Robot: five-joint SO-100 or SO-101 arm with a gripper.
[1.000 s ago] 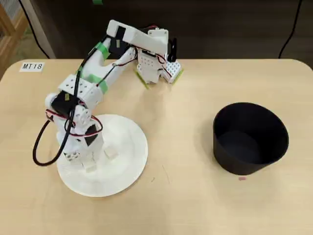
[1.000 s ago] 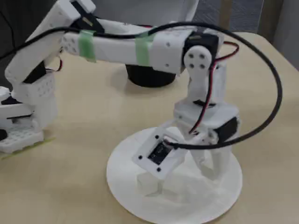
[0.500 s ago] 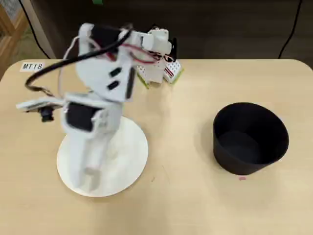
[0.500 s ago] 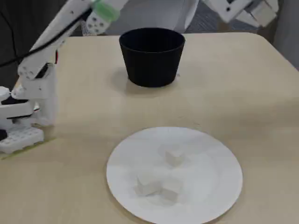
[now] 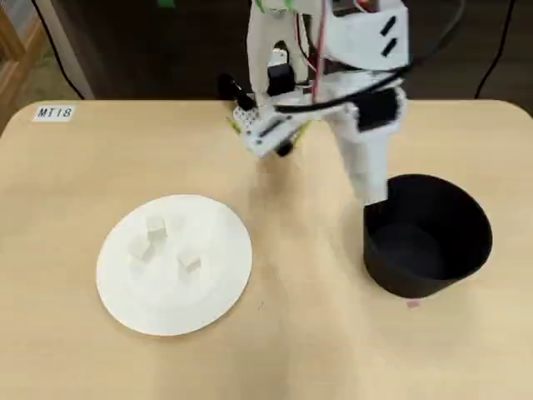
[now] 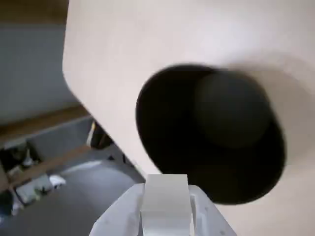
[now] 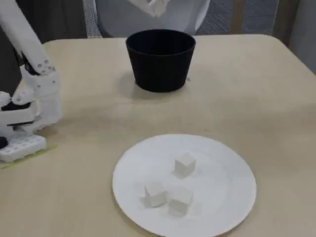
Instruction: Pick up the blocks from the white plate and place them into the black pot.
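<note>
My gripper [image 5: 372,193] hangs high over the left rim of the black pot [image 5: 420,282]. In the wrist view the gripper [image 6: 165,209] is shut on one white block [image 6: 165,196], with the pot's dark mouth [image 6: 211,132] right below it. In the fixed view the gripper [image 7: 158,7] with the block is at the top edge, above the pot [image 7: 160,69]. The white plate [image 5: 208,300] lies at the left of the overhead view and holds three white blocks [image 5: 156,225] [image 5: 141,248] [image 5: 190,262]. They also show on the plate [image 7: 224,197] in the fixed view [image 7: 185,165] [image 7: 155,193] [image 7: 180,200].
The arm's white base [image 7: 29,123] stands at the table's edge, left in the fixed view. A label reading MT18 [image 5: 55,112] is stuck at the far left corner. Bare tabletop [image 5: 308,275] lies between plate and pot. The table edge runs close behind the pot [image 6: 98,113].
</note>
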